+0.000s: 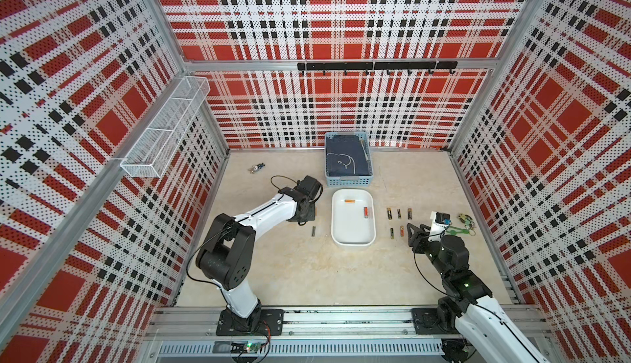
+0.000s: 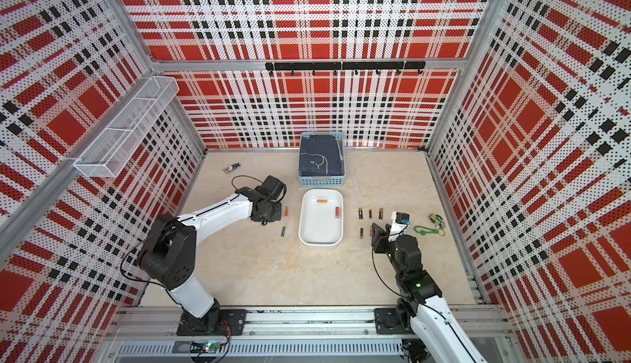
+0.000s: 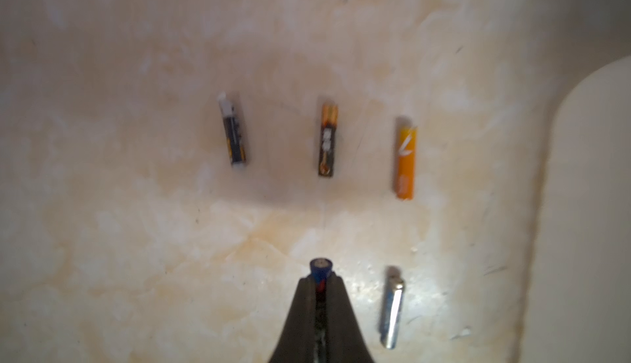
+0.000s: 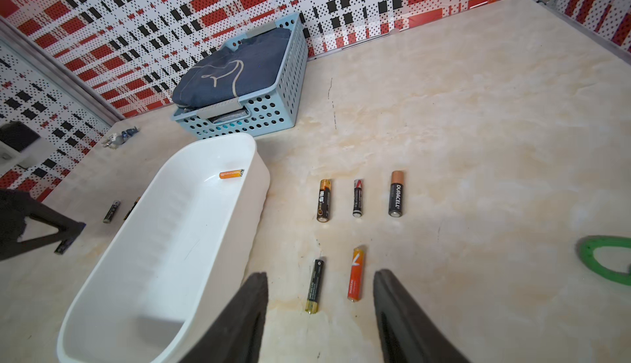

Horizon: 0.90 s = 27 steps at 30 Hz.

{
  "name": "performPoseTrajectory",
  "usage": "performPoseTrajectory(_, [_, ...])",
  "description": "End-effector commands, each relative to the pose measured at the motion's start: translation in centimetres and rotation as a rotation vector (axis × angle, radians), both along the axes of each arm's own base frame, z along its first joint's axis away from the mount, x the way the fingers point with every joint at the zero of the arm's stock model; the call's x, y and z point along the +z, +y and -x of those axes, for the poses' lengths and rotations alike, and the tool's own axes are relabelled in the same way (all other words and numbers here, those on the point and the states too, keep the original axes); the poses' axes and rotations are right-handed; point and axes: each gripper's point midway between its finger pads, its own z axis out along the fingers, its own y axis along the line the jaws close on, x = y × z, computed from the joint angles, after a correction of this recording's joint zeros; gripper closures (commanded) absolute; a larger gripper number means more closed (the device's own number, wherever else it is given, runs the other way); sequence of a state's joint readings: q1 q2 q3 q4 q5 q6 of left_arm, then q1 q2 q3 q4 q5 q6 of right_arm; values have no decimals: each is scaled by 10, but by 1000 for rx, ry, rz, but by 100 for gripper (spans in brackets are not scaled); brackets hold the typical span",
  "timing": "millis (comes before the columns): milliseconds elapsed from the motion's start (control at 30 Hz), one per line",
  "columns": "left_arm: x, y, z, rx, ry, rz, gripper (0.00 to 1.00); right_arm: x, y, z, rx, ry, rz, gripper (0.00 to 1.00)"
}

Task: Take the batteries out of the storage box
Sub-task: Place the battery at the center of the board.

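The white storage box [image 1: 351, 233] lies mid-table with two batteries inside, an orange one [image 1: 349, 201] and a red-and-grey one [image 1: 366, 212]. Several batteries lie in rows right of it [image 1: 398, 213], and more lie to its left [image 3: 328, 139], among them a grey one [image 1: 313, 231]. My left gripper [image 3: 321, 276], left of the box, is shut on a blue-and-red battery [image 3: 321, 267] held just above the table. My right gripper [image 4: 321, 274] hangs open over a black-gold battery [image 4: 316, 284] and an orange-red one [image 4: 356, 272], holding nothing.
A light blue basket with dark cloth [image 1: 347, 160] stands behind the box. Keys [image 1: 256, 167] lie at the far left. Keys on a green clip [image 1: 459, 230] lie beside my right arm. A wire shelf [image 1: 164, 132] hangs on the left wall.
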State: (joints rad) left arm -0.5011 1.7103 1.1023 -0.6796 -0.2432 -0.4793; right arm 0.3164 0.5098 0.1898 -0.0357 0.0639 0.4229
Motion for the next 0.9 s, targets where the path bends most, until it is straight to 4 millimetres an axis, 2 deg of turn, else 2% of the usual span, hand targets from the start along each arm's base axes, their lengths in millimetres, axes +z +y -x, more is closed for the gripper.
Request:
performPoseTrajectory(0, [-5,0,0,27,-31,50,100,32,24,-6,91,-41,27,44])
performPoseTrajectory(167, [-25,2,5,26,-8,47,100,56,58,-30,130,123,184,45])
performPoseTrajectory(267, [-31,-3,5,17,1,47,100,53,77,-48,114,262,260,46])
performPoseTrajectory(367, [-33,-9,6,6,-1,42,100,58,104,-72,136,291,281,46])
performPoseTrajectory(467, [-37,-12,8,3,14,42,100,47,117,-83,142,333,306,47])
performPoseTrajectory(500, [-38,-12,9,3,16,38,100,32,111,-76,69,438,280,48])
performPoseTrajectory(567, [-38,-11,11,2,19,29,89,23,118,-80,55,492,328,49])
performPoseTrajectory(667, [-36,-8,11,9,12,14,79,11,128,-83,20,556,447,49])
performPoseTrajectory(733, [-32,-7,9,16,2,12,74,1,135,-85,-3,590,474,49])
performPoseTrajectory(867, [-24,-10,5,13,-17,18,71,-19,147,-91,-16,646,482,49])
